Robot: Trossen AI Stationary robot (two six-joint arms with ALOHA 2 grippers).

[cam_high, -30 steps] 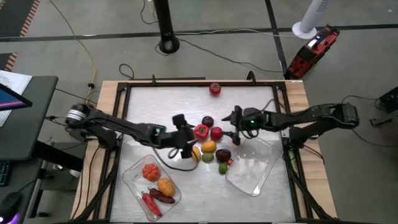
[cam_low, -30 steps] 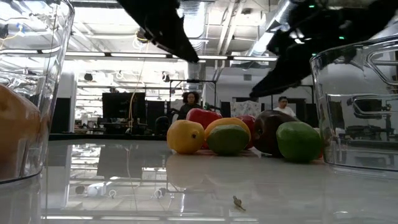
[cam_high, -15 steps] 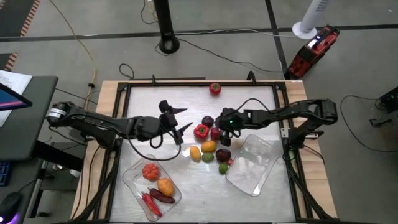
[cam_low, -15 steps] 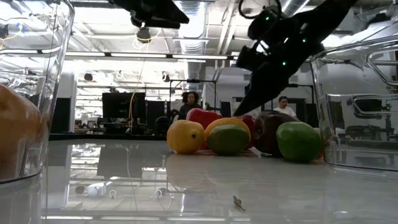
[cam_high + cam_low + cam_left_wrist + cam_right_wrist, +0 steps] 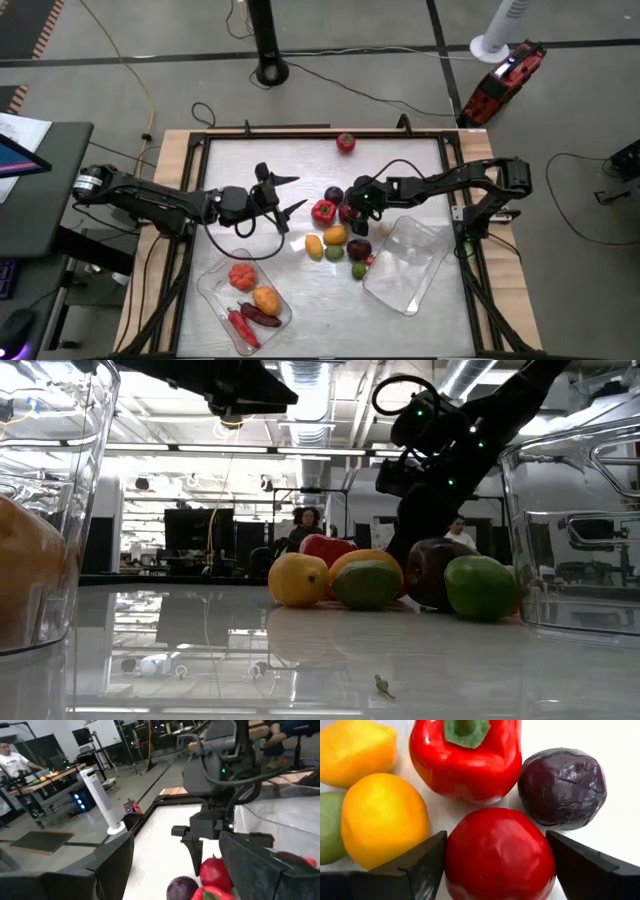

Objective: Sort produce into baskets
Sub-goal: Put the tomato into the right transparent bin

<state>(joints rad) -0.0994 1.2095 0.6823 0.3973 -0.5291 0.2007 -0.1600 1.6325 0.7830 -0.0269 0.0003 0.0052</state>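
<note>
Right pincer (image 5: 495,865) straddling red tomato (image 5: 499,854), seemingly untouched

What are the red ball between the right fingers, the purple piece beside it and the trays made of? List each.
Red ball: likely glossy plastic; smooth skin with soft highlights.
Purple piece: seemingly plastic too, duller, with moulded creases.
Trays: clear, shiny plastic; the table shows through.

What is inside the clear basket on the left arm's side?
The left basket holds a bumpy red-orange piece, an orange piece, a red chilli and a dark purple piece. Whether anything lies beneath them cannot be seen.
</note>
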